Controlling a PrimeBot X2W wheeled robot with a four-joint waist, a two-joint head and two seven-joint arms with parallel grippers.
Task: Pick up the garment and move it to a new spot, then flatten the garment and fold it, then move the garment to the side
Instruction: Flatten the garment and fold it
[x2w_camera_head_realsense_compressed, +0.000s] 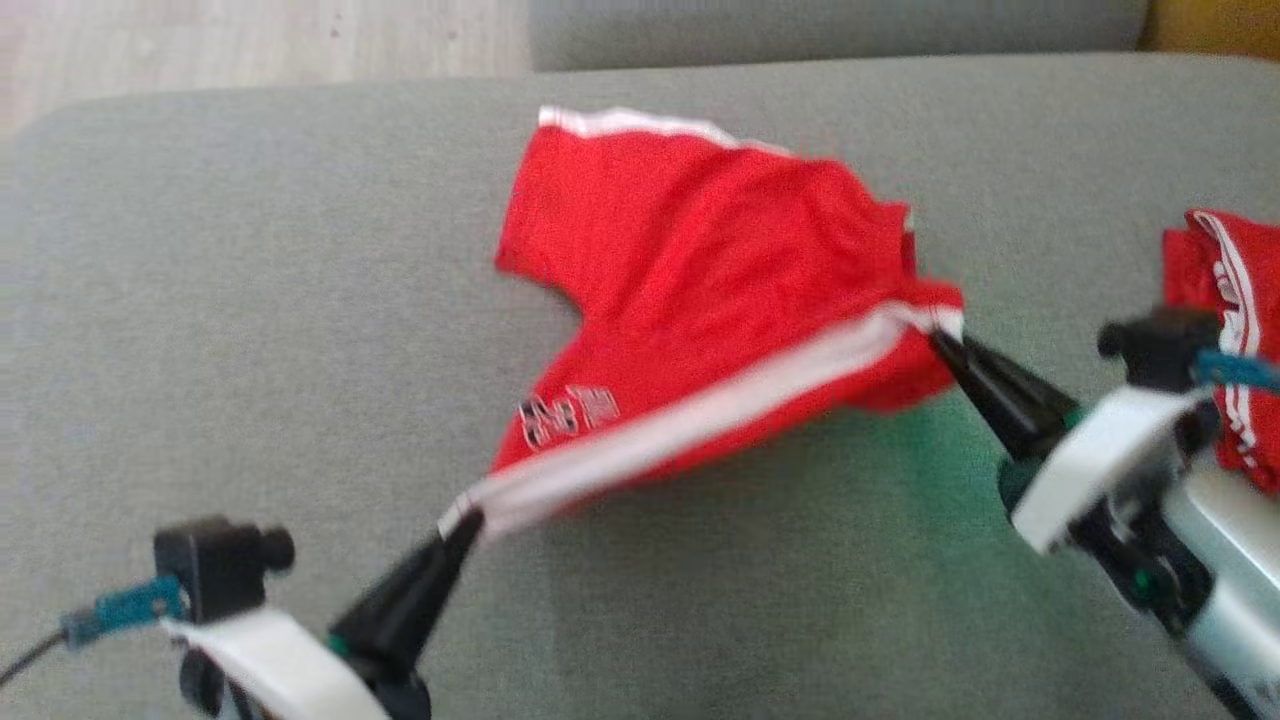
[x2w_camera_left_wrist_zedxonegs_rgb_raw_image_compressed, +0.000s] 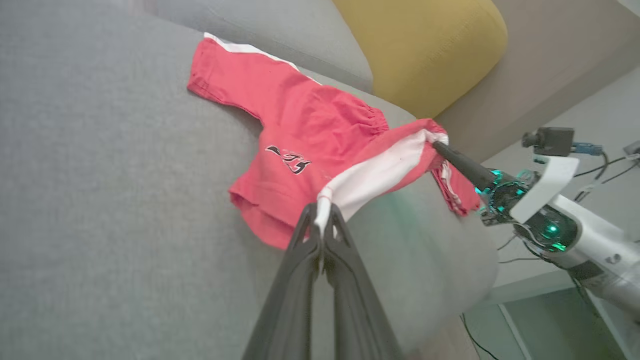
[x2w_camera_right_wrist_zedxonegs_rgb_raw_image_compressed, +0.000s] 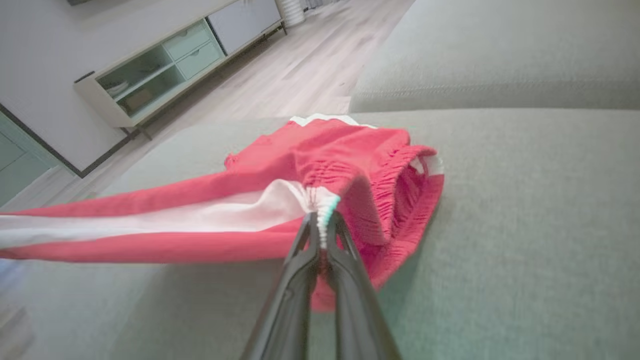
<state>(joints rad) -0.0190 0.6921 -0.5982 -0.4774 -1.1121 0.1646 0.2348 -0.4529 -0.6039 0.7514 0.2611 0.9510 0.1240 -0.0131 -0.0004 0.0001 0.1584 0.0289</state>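
**Head view.** A red garment (x2w_camera_head_realsense_compressed: 700, 270) (shorts with a white side stripe (x2w_camera_head_realsense_compressed: 700, 415) and a dark printed logo (x2w_camera_head_realsense_compressed: 568, 412)) occupies the centre of the frame on a grey sofa seat (x2w_camera_head_realsense_compressed: 200, 300). The left gripper (x2w_camera_head_realsense_compressed: 462, 522), at lower left, has its jaws pinched together on the hem end of the stripe. The right gripper (x2w_camera_head_realsense_compressed: 948, 338), at centre right, has its jaws pinched together on the waistband end. The stripe runs taut between the two, raised off the seat, while the far leg lies on the cushion toward the upper centre. A second red piece of cloth (x2w_camera_head_realsense_compressed: 1235, 300) shows at the right edge, behind the right wrist.

**Left wrist view.** A yellow cushion (x2w_camera_left_wrist_zedxonegs_rgb_raw_image_compressed: 425, 50) sits at upper centre-right.

**Right wrist view.** The gathered elastic waistband (x2w_camera_right_wrist_zedxonegs_rgb_raw_image_compressed: 385, 180) bunches just past the fingertips. A low cabinet (x2w_camera_right_wrist_zedxonegs_rgb_raw_image_compressed: 160, 70) stands at upper left on a wood floor (x2w_camera_right_wrist_zedxonegs_rgb_raw_image_compressed: 310, 65).
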